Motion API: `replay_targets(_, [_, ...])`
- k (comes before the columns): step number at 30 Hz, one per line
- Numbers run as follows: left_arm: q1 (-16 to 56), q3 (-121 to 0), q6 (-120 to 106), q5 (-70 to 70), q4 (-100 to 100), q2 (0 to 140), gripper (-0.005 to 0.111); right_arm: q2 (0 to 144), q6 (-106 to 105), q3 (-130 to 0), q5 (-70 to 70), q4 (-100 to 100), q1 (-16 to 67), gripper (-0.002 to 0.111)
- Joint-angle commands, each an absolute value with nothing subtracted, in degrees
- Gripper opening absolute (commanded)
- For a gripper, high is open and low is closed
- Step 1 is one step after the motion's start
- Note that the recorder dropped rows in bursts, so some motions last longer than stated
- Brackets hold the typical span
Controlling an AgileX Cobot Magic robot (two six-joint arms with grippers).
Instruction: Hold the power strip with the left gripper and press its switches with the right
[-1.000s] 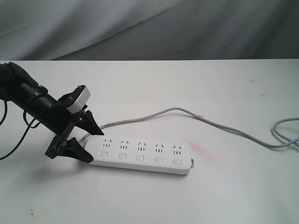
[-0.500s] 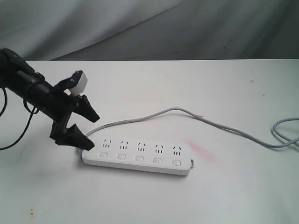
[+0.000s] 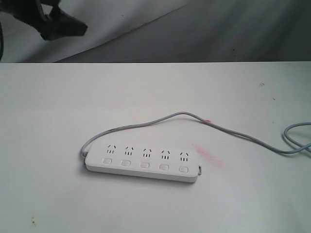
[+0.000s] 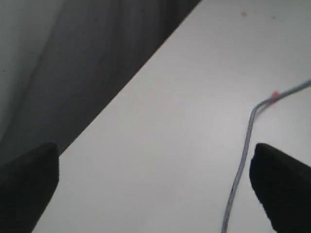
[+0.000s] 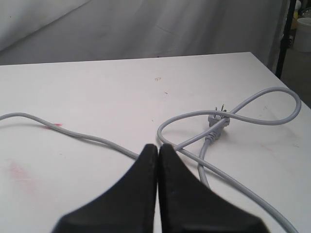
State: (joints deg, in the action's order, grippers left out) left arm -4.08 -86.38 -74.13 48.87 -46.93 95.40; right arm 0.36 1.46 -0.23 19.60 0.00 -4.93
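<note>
The white power strip point(image 3: 142, 164) lies flat on the table with nothing touching it. Its five square switches point(image 3: 145, 165) run in a row along its near side. Its grey cord point(image 3: 170, 116) loops off to the right. My left gripper point(image 3: 60, 25) is high in the exterior view's top left corner, far from the strip. The left wrist view shows that gripper point(image 4: 155, 155) open, fingers wide apart over bare table and a stretch of cord point(image 4: 243, 160). My right gripper point(image 5: 158, 148) is shut and empty above the cord point(image 5: 97, 138); the exterior view does not show it.
The cord's plug point(image 5: 217, 121) lies inside a loop of cord near the table's right end. A pink smear point(image 3: 208, 155) marks the white table point(image 3: 233, 208) right of the strip. A grey cloth backdrop point(image 3: 218, 29) hangs behind the table.
My left gripper has let go of the strip's left end and risen up and away to the top left corner. The strip has stayed where it was.
</note>
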Motion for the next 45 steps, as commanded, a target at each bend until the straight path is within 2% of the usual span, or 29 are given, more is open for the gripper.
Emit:
replay_targets(1, [-4.04,-86.85,-65.85,51.69,-47.71,89.74,0.068,0.00,1.40,0.00,19.42,-0.42,-5.31,0.000])
replay_targets(2, [-4.04,-86.85,-65.68,53.70,-47.71,89.13,0.056,0.00,1.40,0.00,19.42,-0.42,-5.31,0.000])
replay_targets(3, [-4.04,-86.85,-65.56,58.25,-47.42,87.60,0.023,0.00,1.40,0.00,19.42,-0.42,-5.31,0.000])
replay_targets(4, [-4.04,-86.85,-65.56,60.00,-47.41,87.08,0.006,0.00,1.40,0.00,19.42,-0.42,-5.31,0.000])
replay_targets(5, [-4.04,-86.85,-62.15,63.16,-47.41,85.79,0.000,0.00,1.40,0.00,19.42,-0.42,-5.31,0.000])
replay_targets(9, [-5.92,-86.85,-37.18,64.32,-46.67,81.48,0.000,0.00,1.40,0.00,19.42,-0.42,-5.31,0.000])
replay_targets(12, [-11.66,-86.85,-22.68,59.73,-48.24,77.77,0.000,0.00,1.40,0.00,19.42,-0.42,-5.31,0.000])
replay_targets(14, [-16.77,-86.85,-11.72,51.65,-48.35,75.72,0.000,0.00,1.40,0.00,19.42,-0.42,-5.31,0.000])
replay_targets(20, [-27.33,-86.85,-9.22,37.83,-48.61,72.18,0.000,0.00,1.40,0.00,19.42,-0.42,-5.31,0.000])
replay_targets(24, [-32.51,-86.96,-16.39,31.49,-46.85,69.57,0.000,0.00,1.40,0.00,19.42,-0.42,-5.31,0.000])
replay_targets(28, [-33.78,-86.94,-30.89,25.32,-43.65,66.85,0.000,0.00,1.40,0.00,19.42,-0.42,-5.31,0.000])
replay_targets(33, [-33.78,-86.94,-31.57,25.01,-42.97,64.34,0.000,0.00,1.40,0.00,19.42,-0.42,-5.31,0.000])
replay_targets(40, [-33.78,-86.81,-19.46,36.05,-49.01,63.00,0.000,0.00,1.40,0.00,19.42,-0.42,-5.31,0.000])
replay_targets(45, [-33.78,-85.99,-5.98,37.75,-48.70,61.22,0.000,0.00,1.40,0.00,19.42,-0.42,-5.31,0.000])
